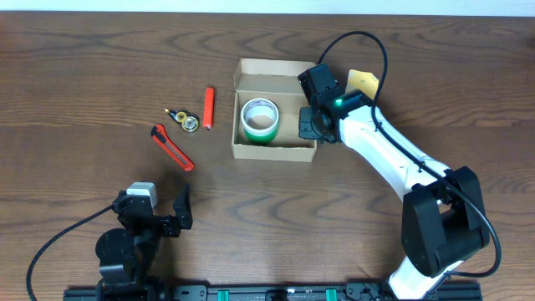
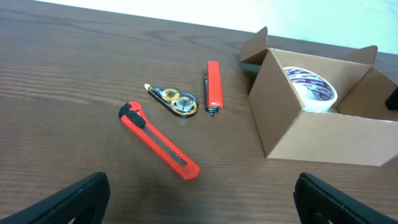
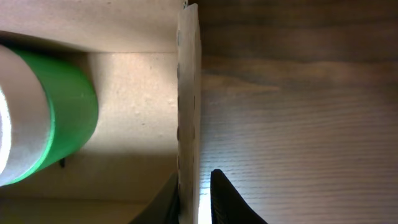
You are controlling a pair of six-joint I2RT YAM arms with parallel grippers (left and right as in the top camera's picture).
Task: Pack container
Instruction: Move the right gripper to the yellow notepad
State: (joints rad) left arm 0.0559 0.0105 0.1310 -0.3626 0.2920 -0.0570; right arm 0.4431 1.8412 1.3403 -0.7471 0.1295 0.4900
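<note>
Tan cardboard container (image 1: 274,151) — rectangular, plain-sided; upright, top open, flaps raised.

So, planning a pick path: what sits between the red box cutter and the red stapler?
A small correction-tape dispenser, touching neither the box cutter nor the stapler; the left wrist view shows it clearly.

Ahead of the wide-open left gripper (image 2: 202,200) lies a red utility knife (image 2: 158,142). Beyond it are a correction-tape dispenser (image 2: 174,101) and red stapler (image 2: 213,87). Ahead-right, the open container (image 2: 323,134) holds a tape roll (image 2: 311,87).
</note>
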